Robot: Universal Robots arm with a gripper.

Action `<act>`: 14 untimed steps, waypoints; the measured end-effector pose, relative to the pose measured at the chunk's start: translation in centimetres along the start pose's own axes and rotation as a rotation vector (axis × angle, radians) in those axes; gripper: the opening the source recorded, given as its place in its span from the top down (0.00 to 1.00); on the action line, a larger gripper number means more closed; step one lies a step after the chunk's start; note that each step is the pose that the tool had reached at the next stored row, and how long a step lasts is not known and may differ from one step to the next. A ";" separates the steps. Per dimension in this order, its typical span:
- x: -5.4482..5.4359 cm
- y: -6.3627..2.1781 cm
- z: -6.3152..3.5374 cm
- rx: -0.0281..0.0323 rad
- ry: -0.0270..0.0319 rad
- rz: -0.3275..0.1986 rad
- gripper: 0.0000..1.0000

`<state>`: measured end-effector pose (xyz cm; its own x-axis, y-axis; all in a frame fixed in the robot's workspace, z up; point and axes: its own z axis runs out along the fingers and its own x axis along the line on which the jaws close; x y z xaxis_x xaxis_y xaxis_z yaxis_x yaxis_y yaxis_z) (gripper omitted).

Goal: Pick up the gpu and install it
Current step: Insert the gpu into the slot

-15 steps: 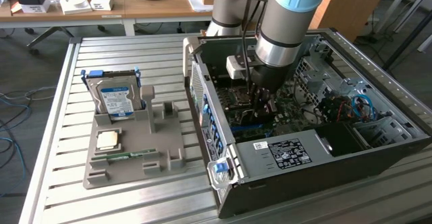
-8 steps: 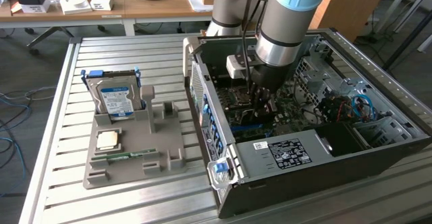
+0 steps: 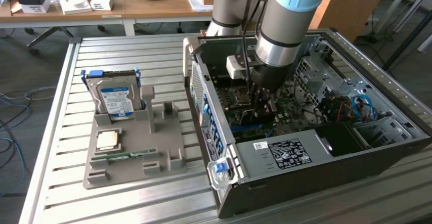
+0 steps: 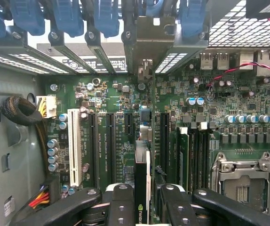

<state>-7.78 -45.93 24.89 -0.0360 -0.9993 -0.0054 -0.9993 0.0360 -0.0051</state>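
Hand (image 4: 144,200) state: my fingers (image 4: 121,202) are closed on the gpu (image 4: 140,183), one on each broad face, at a medium width set by the card's thickness. In the exterior view my hand (image 3: 262,96) is at the centre of the frame, lowered into the open computer case (image 3: 351,148).

Orientation of the gpu: it stands on edge over the motherboard (image 4: 111,94), with its thin edge toward the wrist camera. Its long axis runs parallel to the black expansion slots (image 4: 112,141) and points toward the rear wall with the blue latches (image 4: 64,16). I cannot tell whether its lower edge touches a slot.

Surroundings: the grey holder tray (image 3: 162,148) lies on the slatted worktop (image 3: 121,47) at the exterior view's left. It carries the hard drive (image 3: 116,100), upright, and the memory stick (image 3: 125,155), standing on its long edge.
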 end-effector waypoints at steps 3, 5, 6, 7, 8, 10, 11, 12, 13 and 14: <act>0.0 0.00 0.02 0.0001 0.0006 0.000 0.74; 0.0 0.00 0.02 0.0002 0.0014 0.000 0.74; 0.0 0.00 0.02 0.0002 0.0019 0.001 0.74; 0.0 0.00 0.02 0.0002 0.0027 0.001 0.74; 0.0 0.00 0.02 0.0003 0.0038 0.001 0.74; 0.0 0.00 0.01 0.0003 0.0066 0.002 0.74; 0.0 0.00 0.02 0.0004 0.0077 0.003 0.74; 0.0 0.00 0.01 0.0004 0.0084 0.003 0.74; 0.0 0.00 0.01 0.0004 0.0086 0.003 0.74; 0.0 0.00 0.01 0.0004 0.0086 0.003 0.74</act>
<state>-7.78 -45.93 24.88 -0.0393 -0.9992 0.0032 -0.9992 0.0393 -0.0055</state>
